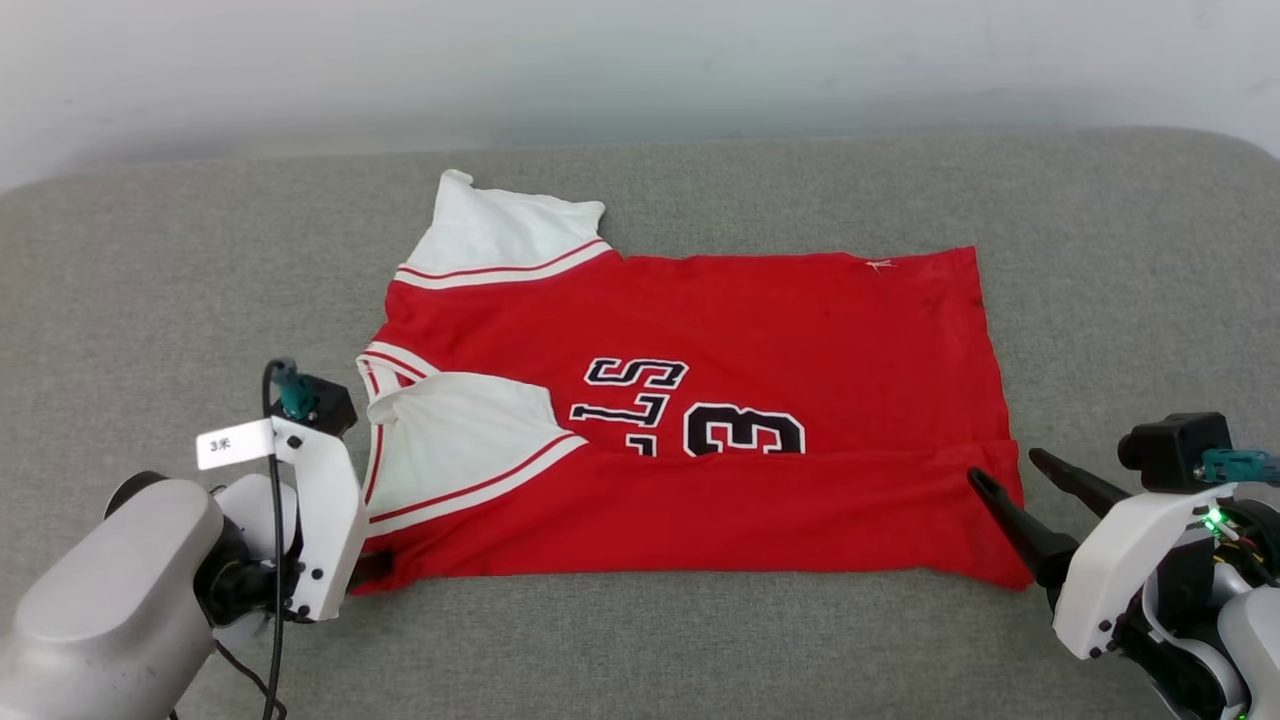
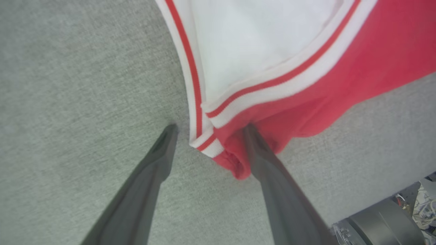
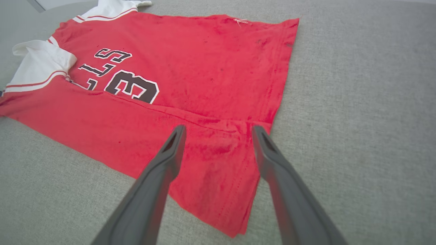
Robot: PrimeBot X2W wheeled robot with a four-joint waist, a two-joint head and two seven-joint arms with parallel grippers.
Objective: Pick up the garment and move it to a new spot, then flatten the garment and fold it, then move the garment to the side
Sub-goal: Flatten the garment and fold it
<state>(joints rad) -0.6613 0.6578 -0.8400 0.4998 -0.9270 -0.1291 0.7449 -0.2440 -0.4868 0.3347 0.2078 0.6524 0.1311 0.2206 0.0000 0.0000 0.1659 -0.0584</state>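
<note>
The garment [image 1: 700, 330], a red jersey T-shirt with white short sleeves, lies spread on a grey upholstered cushion [image 1: 1100, 250] of coarse woven cloth, loose between the two sets of jaws. Its long edge on the robot's side is folded up over the body in a straight band. That band covers the lower part of the black, white-edged "13" and all but the tops of some letters; "S" and "L" can be read, sideways. The sleeve on that side is folded onto the chest, and its cuff and the collar carry red-and-white striped trim.

The left arm [image 1: 110, 590], pale and rounded, lies low at the collar end. The right arm [image 1: 1130, 560] is angled in towards the hem end.

The right gripper [image 1: 1005, 467] has its jaws well apart and points at the hem corner of the folded band. In the right wrist view one finger is over the red fold and the other runs along the hem edge. I cannot tell if they touch.

The left gripper [image 2: 210, 127] also has its jaws apart, unclamped, with the striped collar corner between them. One finger is over bare grey cloth and the other is against the red bunched corner.

A white tag [image 1: 235, 443] on the left wrist reads "3米". A green light [image 1: 1213, 520] glows on the right wrist. A white thread [image 1: 880, 264] sits at the far hem, well beyond the right jaws.
</note>
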